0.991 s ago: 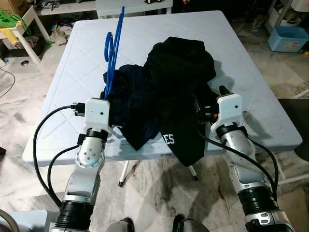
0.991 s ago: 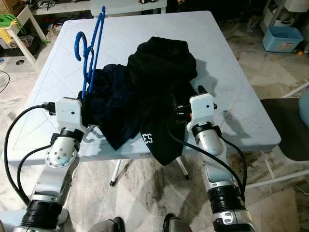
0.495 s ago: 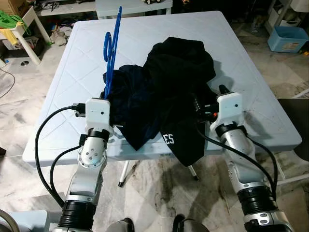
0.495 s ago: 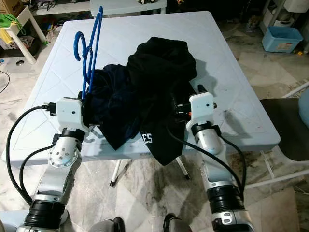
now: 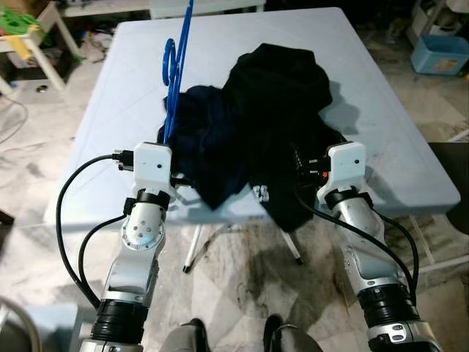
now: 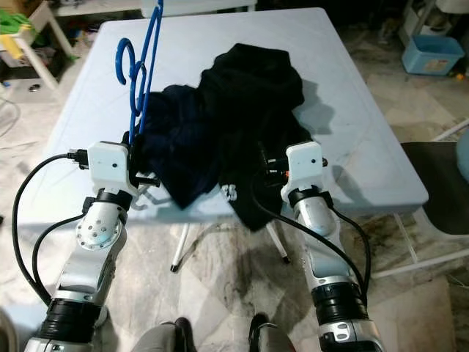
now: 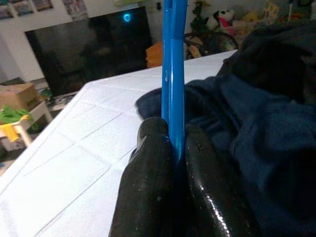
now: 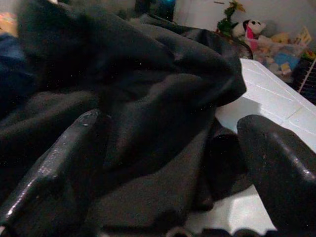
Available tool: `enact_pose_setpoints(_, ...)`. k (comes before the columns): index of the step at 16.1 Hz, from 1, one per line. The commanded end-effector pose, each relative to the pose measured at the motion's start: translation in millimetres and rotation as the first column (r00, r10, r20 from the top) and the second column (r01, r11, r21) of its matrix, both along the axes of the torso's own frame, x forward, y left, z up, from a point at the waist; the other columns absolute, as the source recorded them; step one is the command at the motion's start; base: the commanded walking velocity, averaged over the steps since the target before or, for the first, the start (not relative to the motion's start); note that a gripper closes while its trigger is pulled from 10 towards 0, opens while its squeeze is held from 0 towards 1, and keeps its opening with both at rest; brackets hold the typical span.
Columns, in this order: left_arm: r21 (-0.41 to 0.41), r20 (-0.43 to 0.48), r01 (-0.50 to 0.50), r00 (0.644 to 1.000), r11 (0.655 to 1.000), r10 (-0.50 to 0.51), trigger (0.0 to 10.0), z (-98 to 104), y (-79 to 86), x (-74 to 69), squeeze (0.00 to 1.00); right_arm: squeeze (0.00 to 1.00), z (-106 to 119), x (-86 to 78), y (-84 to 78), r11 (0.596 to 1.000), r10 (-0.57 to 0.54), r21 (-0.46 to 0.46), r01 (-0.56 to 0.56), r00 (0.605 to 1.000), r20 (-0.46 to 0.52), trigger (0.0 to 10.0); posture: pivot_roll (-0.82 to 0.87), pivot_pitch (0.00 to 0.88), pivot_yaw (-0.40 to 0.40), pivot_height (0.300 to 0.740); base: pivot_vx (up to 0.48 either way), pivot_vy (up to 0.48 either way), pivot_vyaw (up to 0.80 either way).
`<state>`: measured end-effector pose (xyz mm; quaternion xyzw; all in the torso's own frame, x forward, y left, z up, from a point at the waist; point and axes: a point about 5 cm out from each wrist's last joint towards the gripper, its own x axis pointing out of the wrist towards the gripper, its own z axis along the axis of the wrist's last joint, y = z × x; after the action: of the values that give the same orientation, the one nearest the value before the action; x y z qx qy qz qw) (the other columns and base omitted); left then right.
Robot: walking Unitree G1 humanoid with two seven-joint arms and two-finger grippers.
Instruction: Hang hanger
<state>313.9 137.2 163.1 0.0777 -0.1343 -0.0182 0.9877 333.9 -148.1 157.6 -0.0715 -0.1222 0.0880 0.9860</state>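
Note:
A blue hanger (image 5: 173,81) stands upright over the left part of the pale blue table (image 5: 124,110), its hook near the top. My left gripper (image 7: 173,143) is shut on the hanger's lower bar (image 7: 174,74), beside a navy garment (image 5: 205,147). A black garment with white lettering (image 5: 282,103) lies heaped in the table's middle and droops over the front edge. My right gripper (image 8: 168,148) is open at that front edge, its fingers (image 8: 64,153) spread around a fold of the black cloth.
The table's front edge is just ahead of both wrists, with folding legs (image 5: 194,253) under it. A blue bin (image 5: 440,55) sits on the floor at the far right, a dark seat (image 6: 440,176) nearer on the right, and a small white table (image 5: 37,51) at the far left.
The camera view has shifted and drawn back slightly, with some blur. Both arms are drawing back from the table too; the hanger stays upright in my left gripper.

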Motion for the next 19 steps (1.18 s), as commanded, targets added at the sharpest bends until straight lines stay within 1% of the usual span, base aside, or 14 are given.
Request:
enact_pose_setpoints(1,-0.001,-0.126,-0.006,0.992,1.000,0.006,10.0,-27.7,2.0,-3.7,0.00,0.00,1.0,-0.8,-3.3,1.000,-0.010,-0.002,0.010,1.000,0.001,10.0,0.01,0.175,0.034,0.740,-0.274,0.000,0.00)
enact_pose_setpoints(7,0.002,-0.141,-0.002,0.990,1.000,0.002,10.0,-33.1,-0.4,-3.5,0.00,0.00,-1.9,-0.2,-6.2,0.999,-0.040,-0.021,0.040,0.999,-0.007,10.0,0.01,0.178,0.030,0.740,-0.271,0.000,0.00)
enact_pose_setpoints(10,0.002,-0.145,0.000,0.989,1.000,0.000,10.0,-33.3,-0.4,-3.2,0.00,0.00,-4.2,0.1,-9.1,0.999,-0.046,-0.015,0.045,0.999,-0.021,10.0,0.01,0.182,0.030,0.740,-0.275,0.000,0.00)
enact_pose_setpoints(12,0.003,-0.144,-0.002,0.990,1.000,0.003,10.0,-33.4,-0.1,-2.1,0.00,0.00,-7.6,1.5,-7.9,0.999,-0.040,-0.019,0.039,0.998,-0.052,10.0,0.01,0.185,0.030,0.740,-0.274,0.000,0.00)
enact_pose_setpoints(13,0.002,-0.145,0.001,0.989,1.000,-0.001,10.0,-34.0,-1.1,-2.0,0.00,0.00,-9.0,1.2,-5.1,1.000,-0.021,-0.025,0.019,0.998,-0.062,10.0,0.00,0.184,0.031,0.740,-0.274,0.000,0.00)
enact_pose_setpoints(15,0.000,-0.147,0.006,0.989,1.000,-0.005,10.0,-34.8,-2.8,-2.5,0.00,0.00,-9.4,0.2,-1.0,1.000,0.004,-0.022,-0.006,0.998,-0.061,10.0,0.00,0.185,0.028,0.740,-0.276,0.000,0.00)
enact_pose_setpoints(17,-0.001,-0.149,0.007,0.989,1.000,-0.007,10.0,-35.7,-3.9,-2.7,0.00,0.00,-8.0,-0.2,2.0,0.999,0.008,-0.048,-0.010,0.999,-0.045,10.0,0.00,0.188,0.026,0.740,-0.253,0.000,0.00)
enact_pose_setpoints(18,-0.002,-0.150,0.008,0.989,1.000,-0.008,10.0,-35.8,-4.2,-2.7,0.00,0.00,-8.5,-0.6,3.7,0.999,0.030,-0.039,-0.032,0.998,-0.053,10.0,0.00,0.189,0.026,0.740,-0.251,0.000,0.00)
enact_pose_setpoints(19,-0.001,-0.150,0.011,0.989,1.000,-0.011,10.0,-35.9,-4.7,-2.9,0.00,0.00,-10.1,-0.5,3.6,0.999,0.053,0.014,-0.052,0.995,-0.085,10.0,0.00,0.190,0.026,0.740,-0.251,0.000,0.00)
